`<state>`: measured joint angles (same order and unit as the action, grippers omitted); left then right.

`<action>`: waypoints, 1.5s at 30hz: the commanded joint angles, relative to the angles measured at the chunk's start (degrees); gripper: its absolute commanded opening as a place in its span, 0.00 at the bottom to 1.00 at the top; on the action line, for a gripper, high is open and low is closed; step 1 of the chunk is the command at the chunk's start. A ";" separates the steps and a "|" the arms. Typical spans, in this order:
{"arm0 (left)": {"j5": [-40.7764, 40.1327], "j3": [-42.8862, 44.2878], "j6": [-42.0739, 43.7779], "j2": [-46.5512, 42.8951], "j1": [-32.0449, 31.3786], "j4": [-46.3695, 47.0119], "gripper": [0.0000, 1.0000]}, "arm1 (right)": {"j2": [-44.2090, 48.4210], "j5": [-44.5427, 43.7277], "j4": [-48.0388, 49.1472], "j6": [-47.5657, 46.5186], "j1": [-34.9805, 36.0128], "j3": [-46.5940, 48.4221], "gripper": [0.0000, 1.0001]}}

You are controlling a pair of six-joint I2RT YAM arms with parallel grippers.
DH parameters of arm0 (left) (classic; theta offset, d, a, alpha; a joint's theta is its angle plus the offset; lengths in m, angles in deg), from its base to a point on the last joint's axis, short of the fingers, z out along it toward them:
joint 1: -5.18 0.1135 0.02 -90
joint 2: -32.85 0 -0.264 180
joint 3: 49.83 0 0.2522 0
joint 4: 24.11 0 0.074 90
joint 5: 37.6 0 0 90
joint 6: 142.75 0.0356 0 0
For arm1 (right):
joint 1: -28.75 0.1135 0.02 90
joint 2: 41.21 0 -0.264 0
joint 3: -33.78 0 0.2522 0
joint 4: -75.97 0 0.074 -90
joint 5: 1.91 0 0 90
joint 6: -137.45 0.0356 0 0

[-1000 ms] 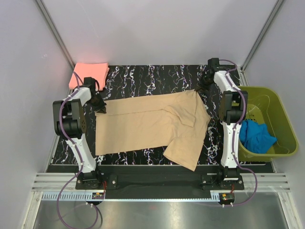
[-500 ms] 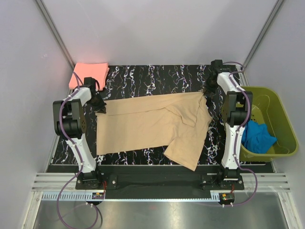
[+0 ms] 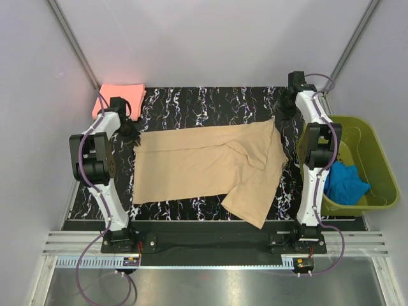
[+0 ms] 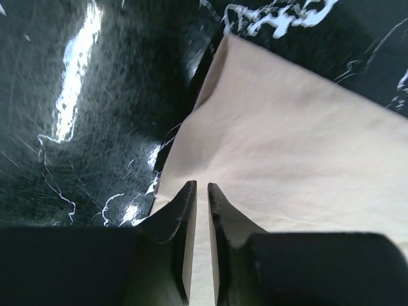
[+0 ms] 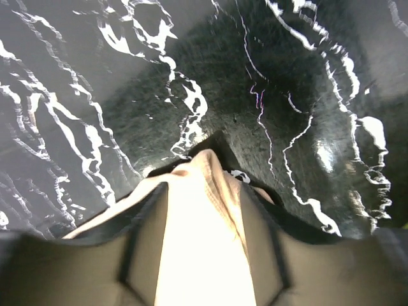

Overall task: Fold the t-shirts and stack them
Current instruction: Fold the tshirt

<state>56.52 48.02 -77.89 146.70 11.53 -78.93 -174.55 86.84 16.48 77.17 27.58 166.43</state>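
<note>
Tan t-shirt [image 3: 204,166] lies long 9-to-3 o'clock across the bench. The left hand [image 4: 201,188] is nearly clenched at its 10 o'clock corner (pinching or not, I cannot tell). The right hand [image 5: 203,191] is released at 2.

White-and-black left arm [image 3: 95,156], matching right arm [image 3: 315,153], purple cables [image 3: 76,164] looping alongside, black tapered left gripper [image 4: 196,189]

Tan t-shirt [image 3: 210,166]: soft matt cloth, faintly creased. Tabletop [image 3: 210,99]: glossy black, white-veined, reflective. Basket [image 3: 376,143]: smooth olive plastic.
</note>
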 commanded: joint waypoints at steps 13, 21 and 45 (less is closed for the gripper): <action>3.35 -2.26 0.71 -5.03 -1.69 -0.34 0.20 | 19.34 17.41 2.93 -3.87 -0.24 -23.08 0.02; 4.67 -6.13 0.54 -9.24 -5.20 0.19 0.20 | 24.52 21.73 3.98 -6.24 0.90 -36.79 0.18; 12.84 -18.62 -5.44 -24.90 -23.92 7.04 0.23 | 33.59 24.55 13.04 -2.48 0.91 -57.98 0.36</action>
<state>67.55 27.48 -81.98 124.29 -11.79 -74.58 -141.02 110.94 28.43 72.32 28.28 107.94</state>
